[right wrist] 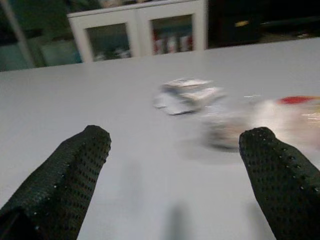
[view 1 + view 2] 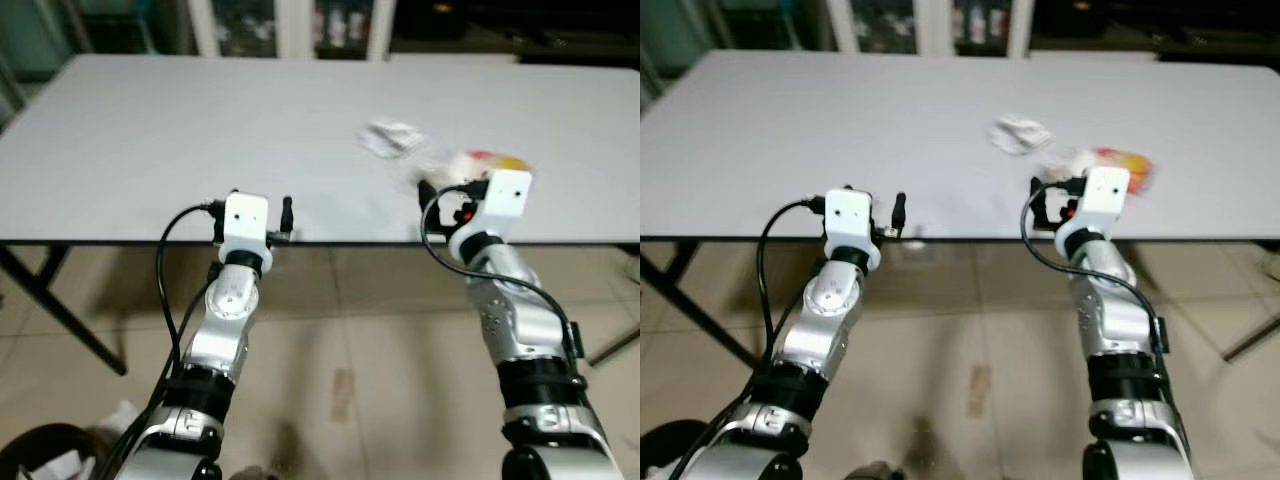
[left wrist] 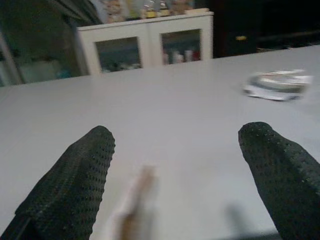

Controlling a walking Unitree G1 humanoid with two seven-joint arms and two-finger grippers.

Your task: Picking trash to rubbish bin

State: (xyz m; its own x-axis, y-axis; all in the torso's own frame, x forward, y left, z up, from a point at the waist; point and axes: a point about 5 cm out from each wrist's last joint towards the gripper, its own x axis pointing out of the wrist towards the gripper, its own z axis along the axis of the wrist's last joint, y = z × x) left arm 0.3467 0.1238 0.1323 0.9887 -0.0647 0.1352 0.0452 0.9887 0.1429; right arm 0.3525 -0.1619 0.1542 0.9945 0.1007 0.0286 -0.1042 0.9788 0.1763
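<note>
A wide, pale grey rectangular desk [image 2: 200,140] with black legs stands on a beige tiled floor [image 2: 360,330]. On its right part lie a crumpled white wrapper [image 2: 392,137] and, just beside it, a clear plastic packet with red and yellow print [image 2: 480,162].

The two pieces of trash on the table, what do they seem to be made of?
The crumpled wrapper looks like thin silvery foil or plastic film: creased and shiny. The bag with red and yellow print seems to be clear, glossy plastic, though blur leaves this uncertain. Both lie on the matte white table.
</note>
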